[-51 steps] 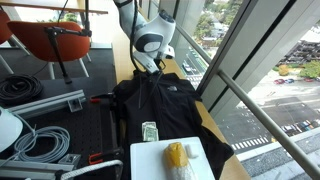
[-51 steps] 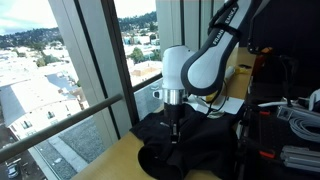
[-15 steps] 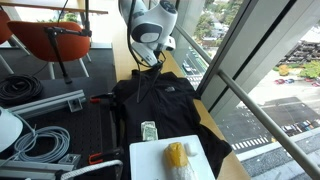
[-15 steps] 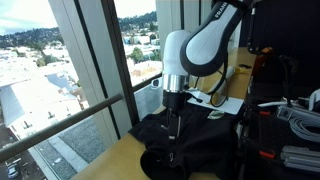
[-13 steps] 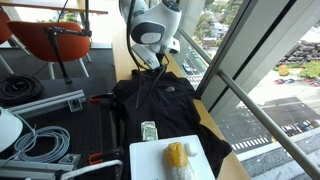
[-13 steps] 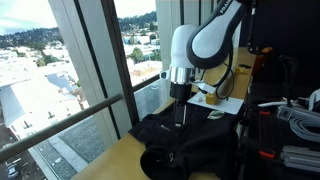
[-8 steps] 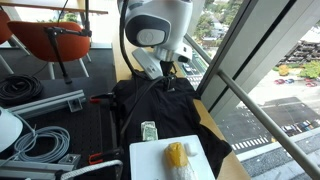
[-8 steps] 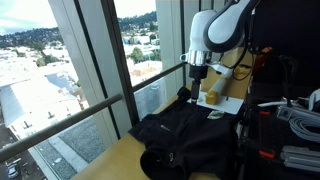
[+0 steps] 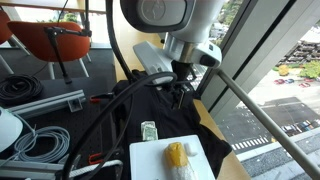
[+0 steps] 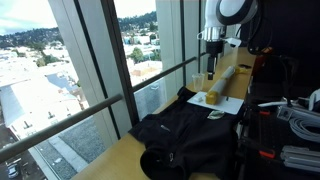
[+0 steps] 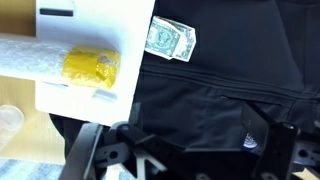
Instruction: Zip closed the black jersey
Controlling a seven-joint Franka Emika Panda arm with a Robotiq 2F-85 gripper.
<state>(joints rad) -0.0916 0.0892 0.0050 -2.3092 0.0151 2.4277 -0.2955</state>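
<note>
The black jersey (image 9: pixel 150 108) lies spread on the table by the window and shows in both exterior views (image 10: pixel 185 125). It fills most of the wrist view (image 11: pixel 215 85), where its small white chest logo (image 11: pixel 252 140) sits near the right finger. My gripper (image 10: pixel 212 68) hangs well above the jersey's far end, clear of the fabric. In the wrist view the gripper (image 11: pixel 185 150) stands open, its two fingers wide apart with nothing between them. The zipper line shows across the dark fabric in the wrist view.
A dollar bill (image 11: pixel 172 38) lies on the jersey next to a white board (image 11: pixel 85 40) carrying a yellow lump (image 11: pixel 92 68). A bubble-wrapped tube (image 10: pixel 228 80) lies on the table. Window glass and railing (image 9: pixel 255 100) run alongside. Grey cables (image 9: pixel 40 140) are coiled beside the table.
The gripper has lifted off the jersey's front, risen and swung away toward the far end of the table, and its jaws have opened wide.
</note>
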